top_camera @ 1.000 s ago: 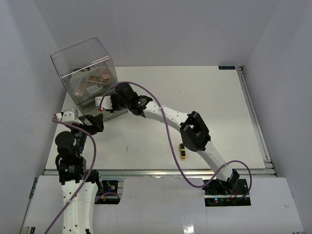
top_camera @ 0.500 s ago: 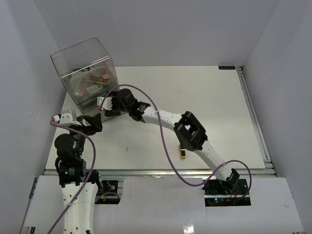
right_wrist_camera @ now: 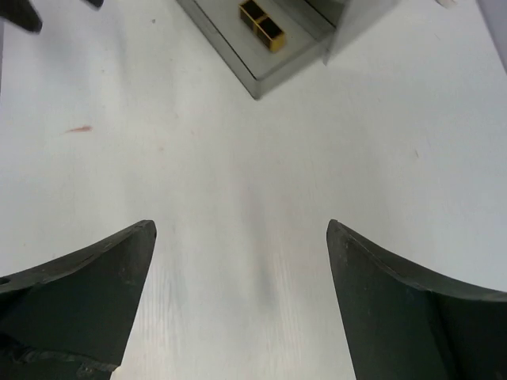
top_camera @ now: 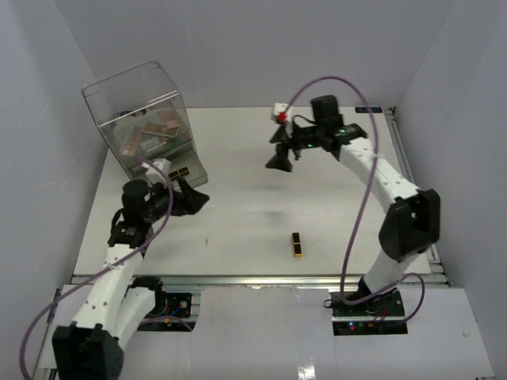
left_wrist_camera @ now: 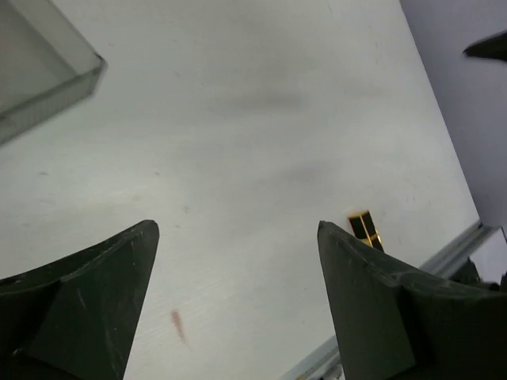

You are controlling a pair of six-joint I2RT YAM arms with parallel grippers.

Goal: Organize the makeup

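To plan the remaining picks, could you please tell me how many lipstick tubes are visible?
2. One lipstick tube lies on the bare table near its front edge; another rests in the clear box's low front section. More may be hidden inside.

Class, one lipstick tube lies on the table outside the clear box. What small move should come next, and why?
Probably the left gripper should ease toward the lone lipstick tube on the table: its fingers stand open and empty, its camera faces the tube, and the palettes lie inside the clear box.
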